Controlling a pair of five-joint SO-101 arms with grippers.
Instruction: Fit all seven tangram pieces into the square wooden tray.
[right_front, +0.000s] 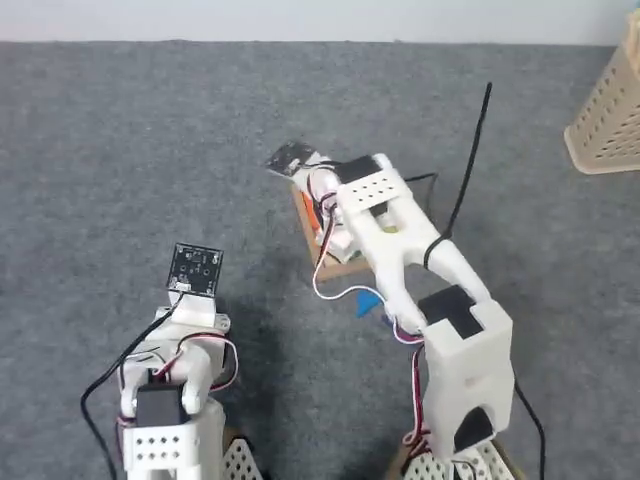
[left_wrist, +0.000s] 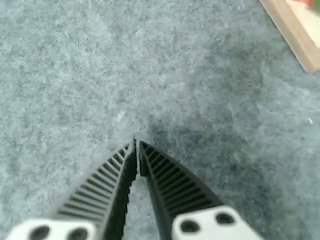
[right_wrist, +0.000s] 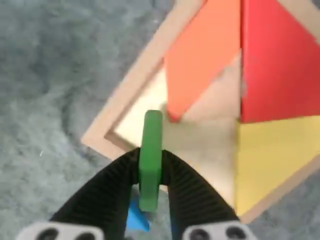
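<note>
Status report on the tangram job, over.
Right hand shut on green piece, held on edge over corner of tray. Left hand shut, empty, over carpet. Orange, red, yellow in tray; blue piece outside. Open corner unobstructed.

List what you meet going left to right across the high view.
left arm → wooden tray → blue tangram piece → perforated basket. The right arm overlaps the tray and the blue piece, so it is left out.
</note>
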